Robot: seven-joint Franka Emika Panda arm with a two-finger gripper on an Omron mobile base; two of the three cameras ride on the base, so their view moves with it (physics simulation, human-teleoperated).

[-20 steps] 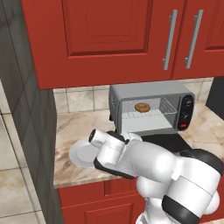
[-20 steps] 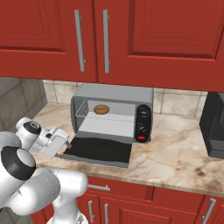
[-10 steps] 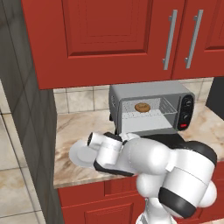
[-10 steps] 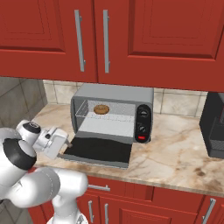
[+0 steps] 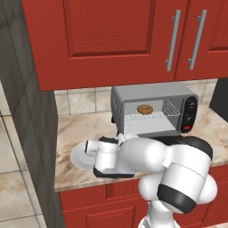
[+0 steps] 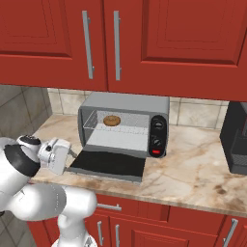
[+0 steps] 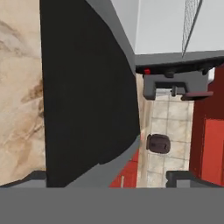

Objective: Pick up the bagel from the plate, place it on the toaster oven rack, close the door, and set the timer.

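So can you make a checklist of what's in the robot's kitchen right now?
Surface: marbled counter, beige.
Job's things: bagel lies on the rack inside the toaster oven; door hangs open, flat; plate bare.
Clutter: dark appliance at far right.
Grippers: gripper open, holding nothing, at the door's left edge.
Cables: nothing seen.
Surroundings: red cabinets, tiled wall.

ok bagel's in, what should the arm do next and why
Probably slide the open gripper under the front edge of the door and swing it up. The bagel already sits on the rack inside the toaster oven, the door lies flat on the counter, and the gripper sits low at its left end.
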